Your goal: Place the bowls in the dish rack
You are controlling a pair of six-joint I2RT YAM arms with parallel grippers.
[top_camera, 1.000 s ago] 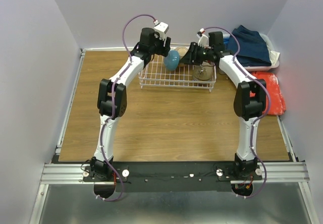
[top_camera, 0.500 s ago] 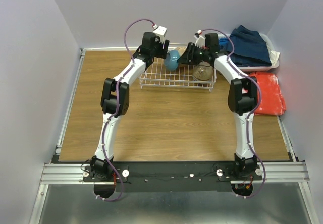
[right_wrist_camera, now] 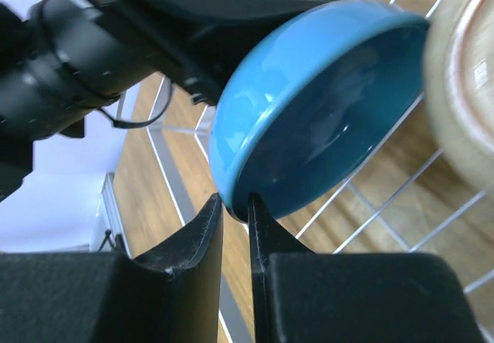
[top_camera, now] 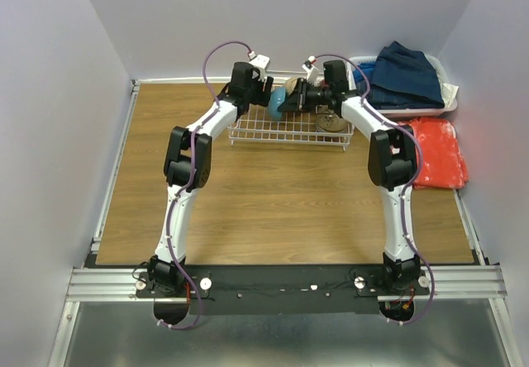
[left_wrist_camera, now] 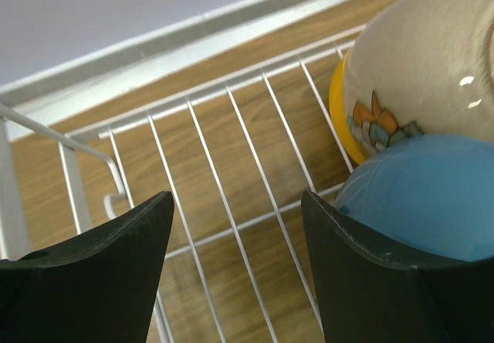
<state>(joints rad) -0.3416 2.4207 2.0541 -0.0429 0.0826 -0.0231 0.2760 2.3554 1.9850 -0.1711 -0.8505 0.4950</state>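
While pinching the tilted blue bowl [right_wrist_camera: 324, 103] by its rim with the right gripper [right_wrist_camera: 235, 204], hangs it over the dish rack [left_wrist_camera: 224, 165] beside a cream bowl [left_wrist_camera: 432, 57]. Holds the left gripper [left_wrist_camera: 235, 200] spread and empty. Seems late-stage, with a tan bowl [top_camera: 332, 122] also racked and the blue one yet to release.

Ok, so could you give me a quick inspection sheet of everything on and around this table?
Surface: wooden table.
Job's things: wire rack at the far edge; blue bowl tilted on edge in it; cream painted bowl beside it; tan bowl alongside.
Clutter: basket of blue clothes and a red-orange bundle, far right.
Grippers: left gripper open above the rack wires, holding nothing; right gripper pinching the blue bowl's rim.
Cables: purple cables loop over both wrists.
Surroundings: plain pale walls; nothing else seen.
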